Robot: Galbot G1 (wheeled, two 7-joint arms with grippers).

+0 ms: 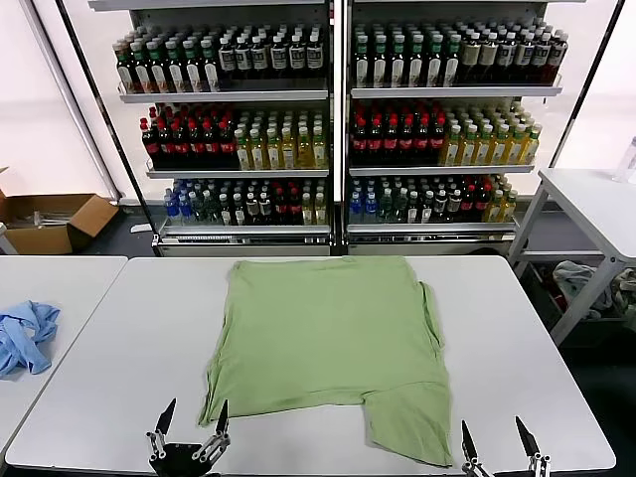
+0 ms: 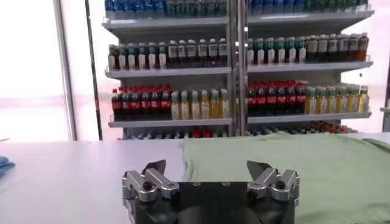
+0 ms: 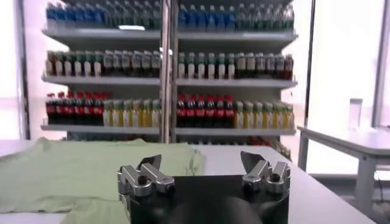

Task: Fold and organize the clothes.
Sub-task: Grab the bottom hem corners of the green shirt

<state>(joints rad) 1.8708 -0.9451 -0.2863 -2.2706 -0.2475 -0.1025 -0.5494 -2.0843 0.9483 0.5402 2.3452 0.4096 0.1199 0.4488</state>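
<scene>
I have the left gripper [image 1: 191, 421] parked at the near table edge with its fingers spread and nothing between them, just short of the shirt's near-left corner. The right gripper [image 1: 492, 437] sits the same way, spread and empty, at the near edge just right of the shirt's lower right flap. The light green shirt [image 1: 333, 343] lies flat in the middle of the white table [image 1: 109, 378], back side up as far as I can tell, with its near hem uneven: the right part hangs closer to me than the left. I see bare tabletop on both sides of the shirt and a strip along the near edge. The head view shows a crumpled light blue garment [image 1: 25, 336] on the adjoining table at my left and a cardboard box [image 1: 50, 221] on the floor beyond it. The right wrist view adds another white table [image 3: 347, 139] off to the right. Behind everything stand 2 shelving units [image 1: 338, 119] stocked with bottled drinks.
</scene>
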